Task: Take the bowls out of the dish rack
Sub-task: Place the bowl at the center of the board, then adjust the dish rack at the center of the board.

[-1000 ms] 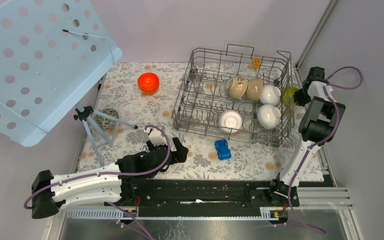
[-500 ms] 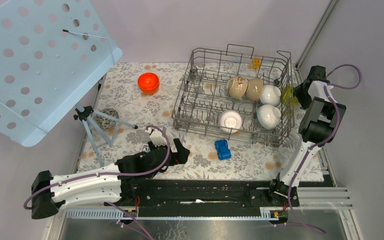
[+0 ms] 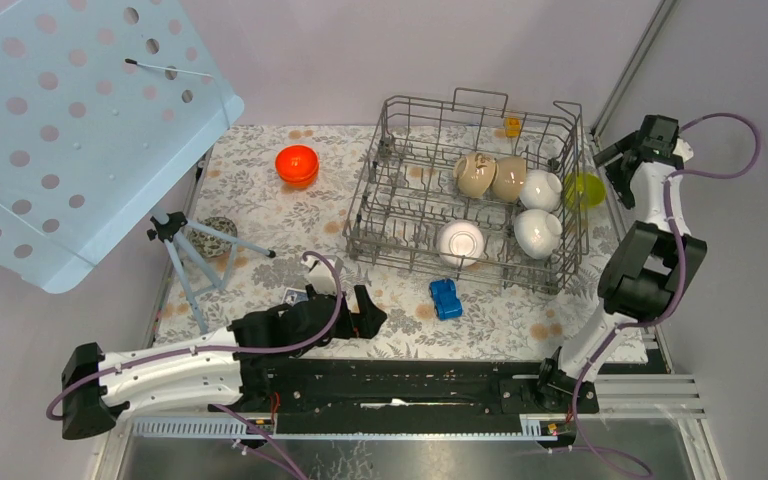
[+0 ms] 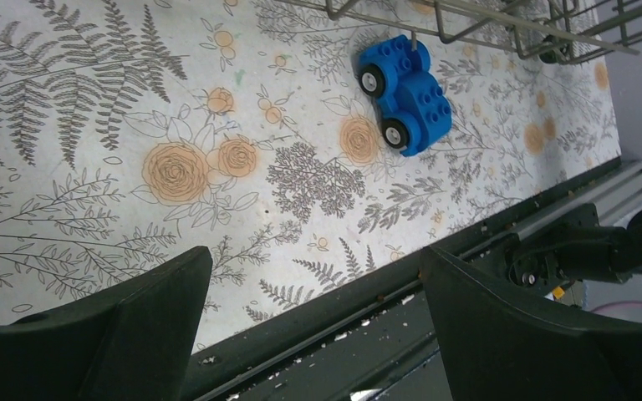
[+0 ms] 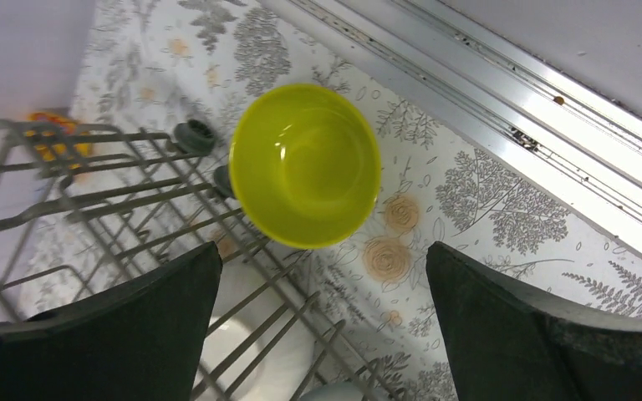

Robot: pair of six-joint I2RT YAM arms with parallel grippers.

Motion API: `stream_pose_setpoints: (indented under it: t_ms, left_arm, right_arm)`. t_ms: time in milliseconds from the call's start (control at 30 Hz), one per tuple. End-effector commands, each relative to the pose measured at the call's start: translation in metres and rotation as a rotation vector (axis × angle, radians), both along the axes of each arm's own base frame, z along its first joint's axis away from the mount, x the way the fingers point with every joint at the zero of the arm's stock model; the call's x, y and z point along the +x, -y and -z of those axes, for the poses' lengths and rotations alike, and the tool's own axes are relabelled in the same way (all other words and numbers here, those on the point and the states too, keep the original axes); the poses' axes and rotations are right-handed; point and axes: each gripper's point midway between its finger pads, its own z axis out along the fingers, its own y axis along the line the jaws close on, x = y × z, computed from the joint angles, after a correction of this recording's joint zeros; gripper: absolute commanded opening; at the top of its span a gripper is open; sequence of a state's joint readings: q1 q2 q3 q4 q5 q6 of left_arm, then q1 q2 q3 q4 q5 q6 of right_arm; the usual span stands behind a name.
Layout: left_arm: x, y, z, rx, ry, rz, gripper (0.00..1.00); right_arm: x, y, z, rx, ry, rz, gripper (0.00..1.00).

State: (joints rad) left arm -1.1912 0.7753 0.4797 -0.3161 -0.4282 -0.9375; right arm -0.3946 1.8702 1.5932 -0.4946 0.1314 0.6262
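Hovering with right hand (image 5: 321,259) spread wide over yellow-green bowl (image 5: 305,163) beside dish rack (image 3: 407,205), left arm stretched low, left hand (image 4: 313,267) wide above bench (image 4: 92,125)

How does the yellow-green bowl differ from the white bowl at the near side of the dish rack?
Place: the yellow-green bowl sits on the mat beside the right end of the dish rack; the white bowl is inside the rack. Pose: the yellow-green bowl stands mouth up; the white bowl seems tipped, foot ring showing. Both are small, round and glossy.
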Motion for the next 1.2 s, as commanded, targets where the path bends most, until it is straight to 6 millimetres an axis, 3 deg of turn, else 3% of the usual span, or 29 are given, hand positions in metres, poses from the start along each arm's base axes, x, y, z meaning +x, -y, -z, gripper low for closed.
stream_pose_setpoints:
  t_ms: [0,233,433,600,767,867,933,1033,1167]
  left_arm:
    - [-0.007,0.010,-0.012,-0.053,0.017,0.074,0.99]
    - [-0.004,0.006,-0.024,-0.018,0.057,0.084,0.99]
    - [0.009,-0.003,-0.052,0.024,0.134,0.042,0.99]
    - [0.031,-0.012,-0.085,0.073,0.241,-0.044,0.99]
    - [0.061,-0.018,-0.123,0.123,0.328,-0.177,0.99]
    - [0.082,-0.013,-0.140,0.164,0.327,-0.209,0.99]
    - [0.099,-0.009,-0.148,0.196,0.310,-0.217,0.99]
    - [0.130,-0.014,-0.145,0.295,0.299,-0.266,0.99]
    - [0.180,-0.038,-0.125,0.368,0.185,-0.347,0.97]
  right_arm:
    - [0.004,-0.023,-0.058,-0.011,0.149,-0.053,1.00]
    - [0.018,-0.082,-0.134,-0.056,0.304,-0.180,1.00]
    - [0.017,-0.113,-0.195,-0.046,0.437,-0.224,1.00]
    - [0.007,-0.151,-0.239,-0.055,0.543,-0.296,1.00]
    - [-0.019,-0.193,-0.273,-0.050,0.666,-0.394,1.00]
    - [-0.048,-0.227,-0.283,-0.021,0.723,-0.489,1.00]
    - [-0.066,-0.249,-0.278,0.067,0.753,-0.548,0.99]
    - [-0.091,-0.274,-0.261,0.099,0.755,-0.618,0.99]
    - [-0.115,-0.287,-0.229,0.089,0.690,-0.691,0.98]
